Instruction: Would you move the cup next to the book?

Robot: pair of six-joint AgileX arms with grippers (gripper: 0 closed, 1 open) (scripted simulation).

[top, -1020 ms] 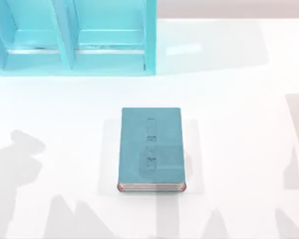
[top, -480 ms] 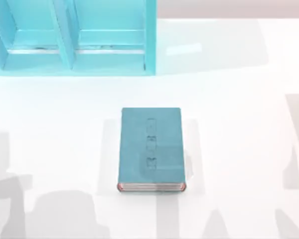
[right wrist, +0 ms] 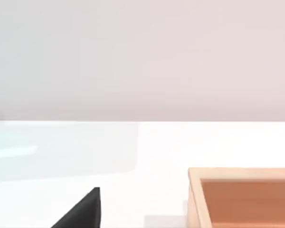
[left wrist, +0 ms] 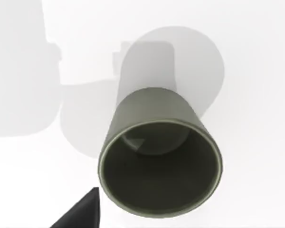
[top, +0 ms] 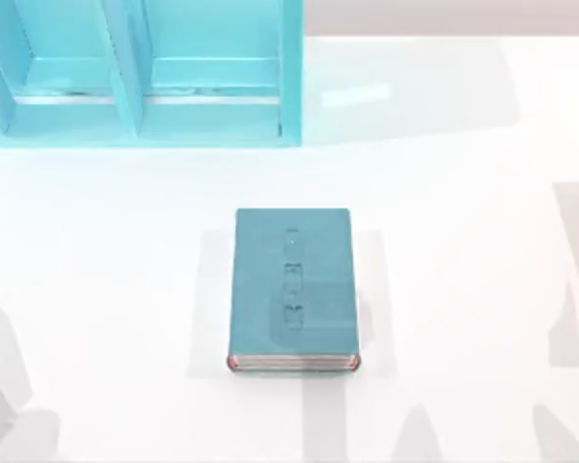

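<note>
Right now the teal book (top: 292,289) is lying flat in the middle of the white table (top: 463,241), with its pale page edges facing the near side. Behind it, at the far left, the light-blue shelf unit (top: 140,72) is standing well apart from it. Seen from the left wrist, the olive-grey cup (left wrist: 160,152) is standing upright on the table, just under the camera, with one dark fingertip (left wrist: 83,211) beside it. Seen from the right wrist, an orange-brown box (right wrist: 242,197) is sitting near another dark fingertip (right wrist: 83,211). The fingers look open on both arms.

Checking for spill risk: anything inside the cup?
Nothing visible. The left wrist view looks into the cup: bare olive walls and a bare round bottom. The near wall's inside, below the rim, is hidden.
</note>
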